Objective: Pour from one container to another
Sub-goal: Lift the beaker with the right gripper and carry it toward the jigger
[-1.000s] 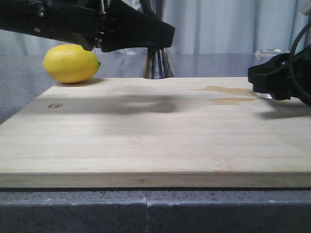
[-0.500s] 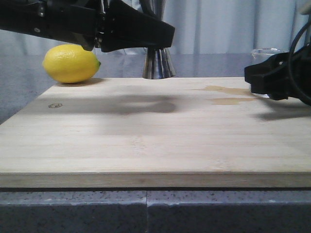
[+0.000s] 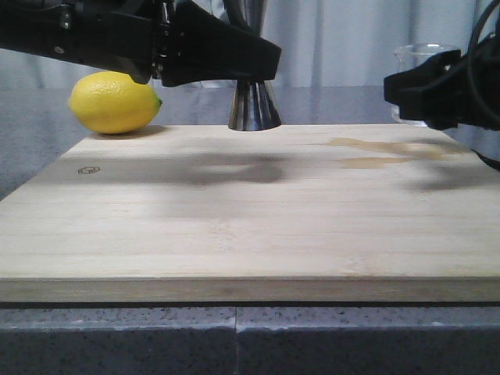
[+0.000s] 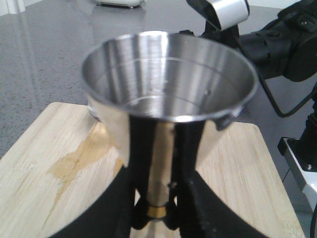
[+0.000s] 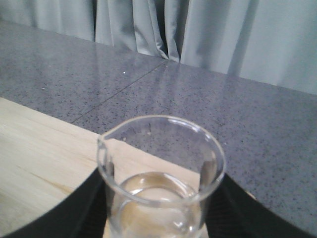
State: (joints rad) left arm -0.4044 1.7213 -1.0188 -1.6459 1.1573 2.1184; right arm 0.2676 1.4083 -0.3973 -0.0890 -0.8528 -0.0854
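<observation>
The lemon is bright yellow with a small green tip. The jigger is shiny silver steel, banded gold at its narrow waist. The beaker is clear glass (the liquid inside looks faintly yellowish). The cutting board is pale wood, grained, with tan damp stains. Both grippers are black. The countertop is speckled grey; the curtain pale grey.

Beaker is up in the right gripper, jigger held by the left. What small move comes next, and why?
Probably carry the beaker left toward the jigger. The right gripper holds it upright at the board's right end with liquid inside, and the left gripper holds the jigger's waist, so the gap needs closing before tilting.
</observation>
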